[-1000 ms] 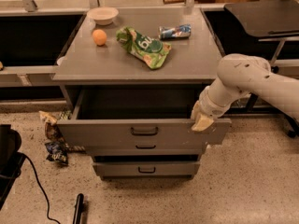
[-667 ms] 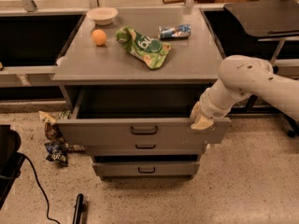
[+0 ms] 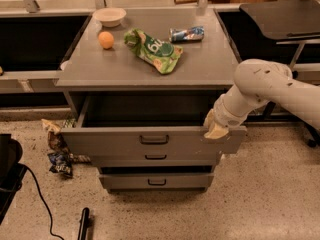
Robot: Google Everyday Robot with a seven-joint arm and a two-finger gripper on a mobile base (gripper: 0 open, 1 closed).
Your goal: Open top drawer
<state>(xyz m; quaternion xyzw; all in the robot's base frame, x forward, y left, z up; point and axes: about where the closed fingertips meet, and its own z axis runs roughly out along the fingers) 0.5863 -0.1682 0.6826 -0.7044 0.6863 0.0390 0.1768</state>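
Note:
The top drawer (image 3: 115, 141) is the widest grey front of the cabinet, with a small dark loop handle (image 3: 153, 139) at its middle. It stands pulled out, and its dark inside shows under the cabinet top. My gripper (image 3: 215, 127) sits at the drawer's right end, over the top rim of the front panel, at the end of the white arm (image 3: 265, 86) reaching in from the right. Two shorter drawer fronts (image 3: 156, 157) lie below it.
On the cabinet top (image 3: 100, 66) lie an orange (image 3: 105, 39), a white bowl (image 3: 109, 16), a green chip bag (image 3: 153, 49) and a blue and silver can. Wrappers (image 3: 56, 146) and a black cable (image 3: 37, 194) lie on the floor at left. A dark table (image 3: 280, 16) stands at right.
The drawer and my gripper have stayed about where they were; no clear movement shows.

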